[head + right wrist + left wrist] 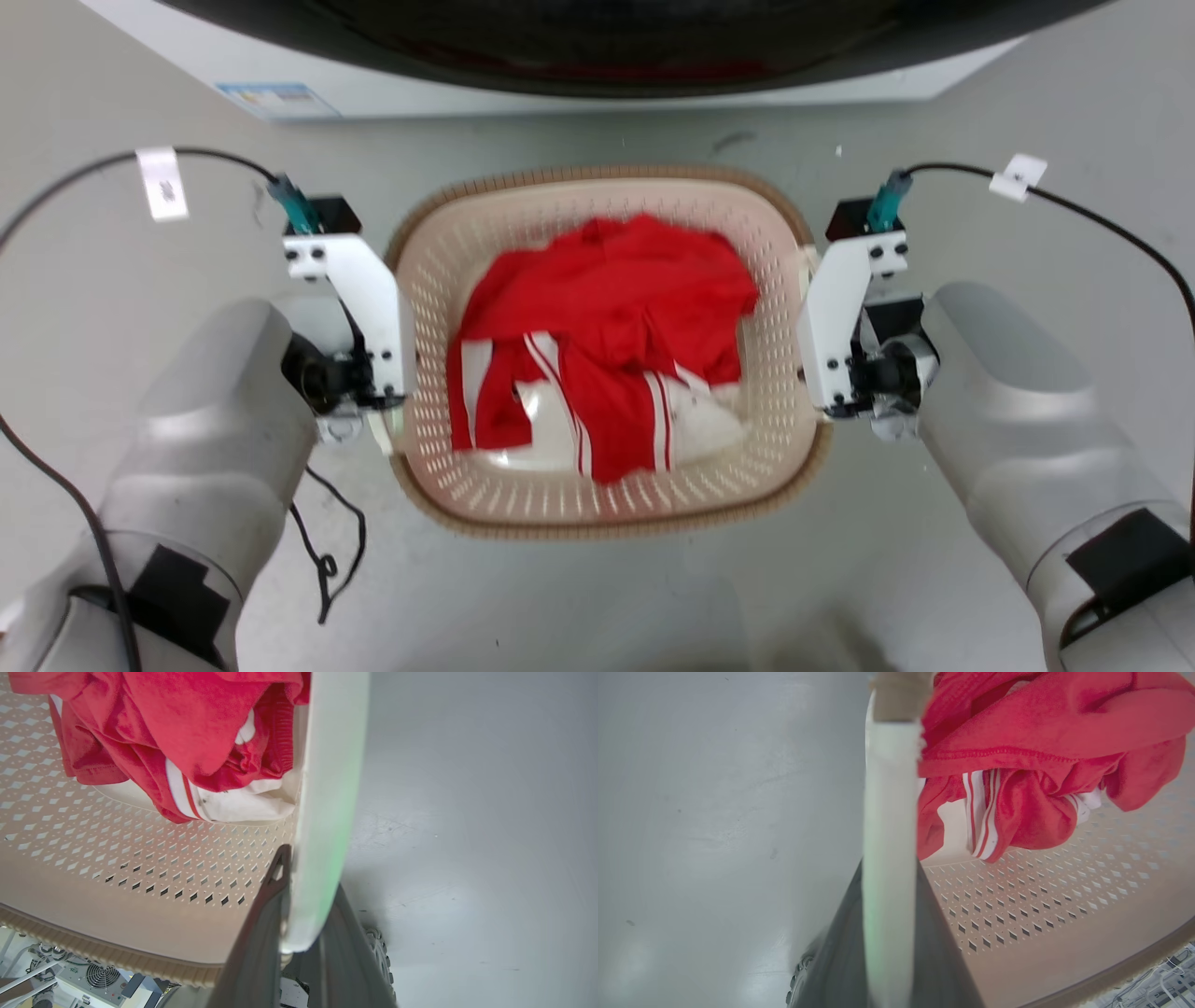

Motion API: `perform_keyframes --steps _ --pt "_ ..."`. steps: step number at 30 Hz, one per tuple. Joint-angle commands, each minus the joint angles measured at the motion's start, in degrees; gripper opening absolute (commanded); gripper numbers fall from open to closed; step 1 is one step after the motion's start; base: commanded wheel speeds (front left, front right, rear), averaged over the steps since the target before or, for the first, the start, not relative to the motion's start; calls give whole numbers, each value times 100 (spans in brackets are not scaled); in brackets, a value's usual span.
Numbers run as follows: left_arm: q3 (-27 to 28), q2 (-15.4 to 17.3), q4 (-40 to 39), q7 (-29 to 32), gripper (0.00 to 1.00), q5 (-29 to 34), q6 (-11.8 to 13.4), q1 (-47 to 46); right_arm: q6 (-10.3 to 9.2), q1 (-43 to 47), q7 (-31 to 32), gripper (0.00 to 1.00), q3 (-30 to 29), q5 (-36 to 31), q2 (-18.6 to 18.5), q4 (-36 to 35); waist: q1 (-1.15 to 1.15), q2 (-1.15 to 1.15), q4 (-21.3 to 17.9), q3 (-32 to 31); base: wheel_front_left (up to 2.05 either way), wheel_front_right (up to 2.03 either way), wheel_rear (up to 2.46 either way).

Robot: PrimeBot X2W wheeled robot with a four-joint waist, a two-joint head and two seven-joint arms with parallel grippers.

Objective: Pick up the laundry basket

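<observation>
Head view: the laundry basket [425, 308] is at centre, a red garment [607, 308] inside, the washer [392, 93] at 12 o'clock. The left gripper [385, 411] is at its 9 o'clock and the right gripper [823, 397] at 3 o'clock. Left wrist view: jaws clamped on a white handle [889, 802]. Right wrist view: jaws clamped on the other handle [327, 788].
</observation>
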Motion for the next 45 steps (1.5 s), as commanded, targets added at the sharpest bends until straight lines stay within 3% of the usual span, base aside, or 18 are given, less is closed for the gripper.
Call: perform_keyframes --steps 1,25,45 --pt "-32 -62 8 82 0 -82 0 125 2 140 93 0 33 61 49 8 0 0 44 -363 0 0 0" --pt "-335 -525 422 901 0 -739 -12 1307 10 1422 1009 0 388 1001 79 115 0 0 138 -2943 0 0 0" --pt "-304 -674 638 1058 0 -1013 -12 1699 10 1648 1538 0 51 536 79 164 0 0 77 -4016 0 0 0"
